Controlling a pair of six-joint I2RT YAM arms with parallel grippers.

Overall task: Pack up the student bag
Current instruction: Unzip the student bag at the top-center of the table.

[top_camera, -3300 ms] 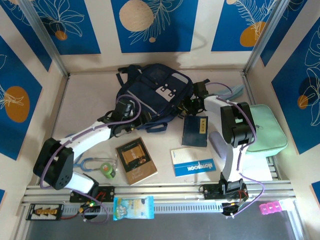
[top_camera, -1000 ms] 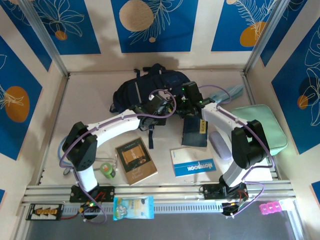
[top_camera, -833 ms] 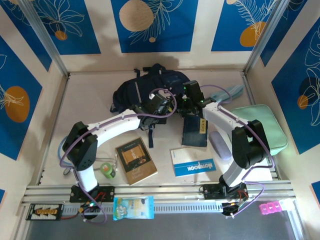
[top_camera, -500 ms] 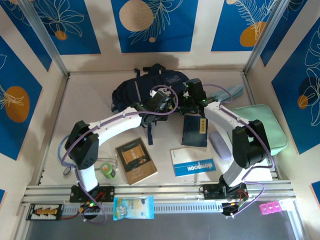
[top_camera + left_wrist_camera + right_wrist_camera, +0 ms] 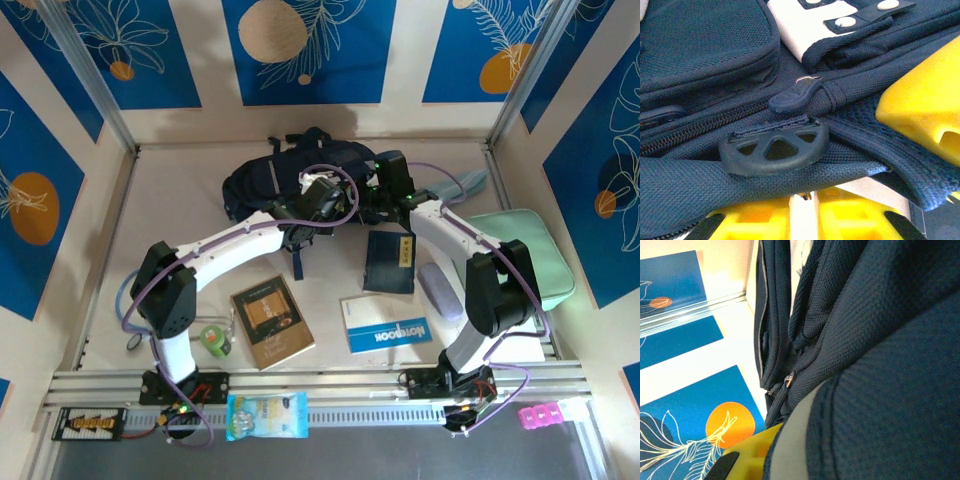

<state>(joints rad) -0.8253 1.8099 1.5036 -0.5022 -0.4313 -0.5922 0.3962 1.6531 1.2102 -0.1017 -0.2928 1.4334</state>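
The student bag (image 5: 270, 180), navy with a white patch, lies bunched at the back middle of the table. My left gripper (image 5: 318, 207) is at its near edge. In the left wrist view the yellow fingers (image 5: 755, 220) stand close together under a fold of the student bag (image 5: 700, 45), below a round black pull (image 5: 772, 150), with an open gap between them. My right gripper (image 5: 375, 195) is shut on the bag's right side. Navy fabric of the student bag (image 5: 880, 340) drapes over its yellow finger (image 5: 745, 455); the right finger (image 5: 925, 110) also shows from the left wrist.
In front of the bag lie a dark blue book (image 5: 390, 262), a blue-and-white notebook (image 5: 387, 330), a brown book (image 5: 272, 320) and a green tape roll (image 5: 213, 338). A mint case (image 5: 530, 255) and a lilac case (image 5: 440, 290) sit right. A snack packet (image 5: 266, 415) rests on the front rail.
Both grippers have crept toward the back wall with the bag, which has bunched up since the earliest frame. The left jaws have drawn closer together.
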